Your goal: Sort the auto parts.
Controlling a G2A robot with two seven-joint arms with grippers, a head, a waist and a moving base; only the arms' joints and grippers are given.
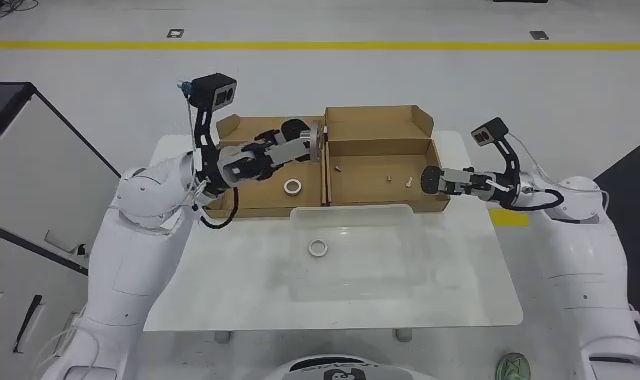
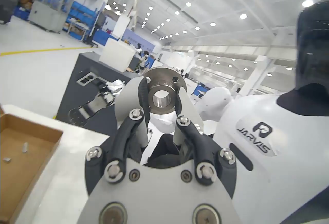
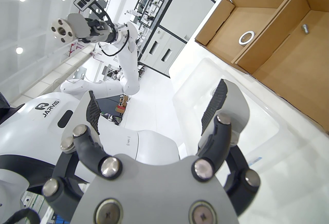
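Flanged hub (image 2: pixel 164 77): pinched by its short collar between the pads of the left gripper (image 2: pixel 161 93), clear of every surface. The bore axis runs roughly level, in line with the fingers, with the flange face pointing right.

In the top view the hub hangs over the far right corner of the left box (image 1: pixel 255 192), just beside the wall shared with the right box (image 1: pixel 365 188). The left box lies below the hub and the right box just to its right (a short traverse across the shared wall).

The left box holds a white ring (image 1: pixel 293 187). The right box holds small bolts (image 1: pixel 388 178).

Right gripper (image 3: pixel 156 96): spread, holding nothing, at the right box's right wall, well apart from the hub. Placement is judged to fall to the left arm.
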